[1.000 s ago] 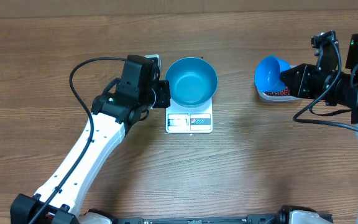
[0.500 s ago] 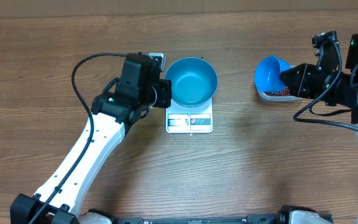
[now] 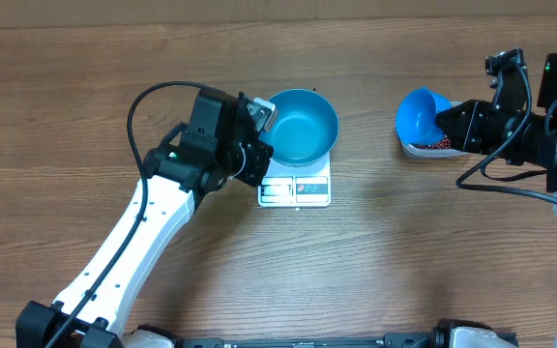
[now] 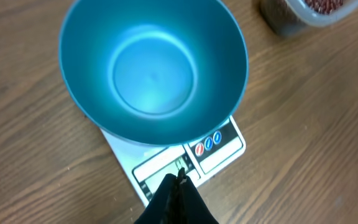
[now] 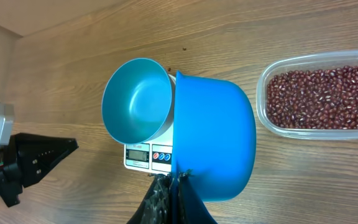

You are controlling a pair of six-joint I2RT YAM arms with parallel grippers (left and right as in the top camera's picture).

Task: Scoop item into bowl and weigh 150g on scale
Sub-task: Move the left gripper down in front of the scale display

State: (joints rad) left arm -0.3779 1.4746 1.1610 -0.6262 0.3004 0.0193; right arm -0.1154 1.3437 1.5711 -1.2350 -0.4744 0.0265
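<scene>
The blue bowl (image 3: 300, 126) stands on the white scale (image 3: 295, 190), and nothing shows inside it in the left wrist view (image 4: 154, 68). My left gripper (image 4: 179, 177) is shut with nothing in it, its tips well above the scale, at the bowl's left front (image 3: 262, 169). My right gripper (image 5: 178, 177) is shut on a small blue scoop (image 5: 219, 143), held on its side above the clear tub's left end (image 3: 422, 111). The beans (image 5: 322, 96) lie in that tub; no beans show in the scoop.
The clear tub (image 3: 431, 148) sits on the wooden table about a hand's width right of the scale. The left arm's black cable (image 3: 138, 116) loops above its white link. The right arm's body (image 3: 549, 135) fills the right edge.
My left wrist has turned and swung in toward the bowl and the scale's front. The right arm and scoop have not moved.
</scene>
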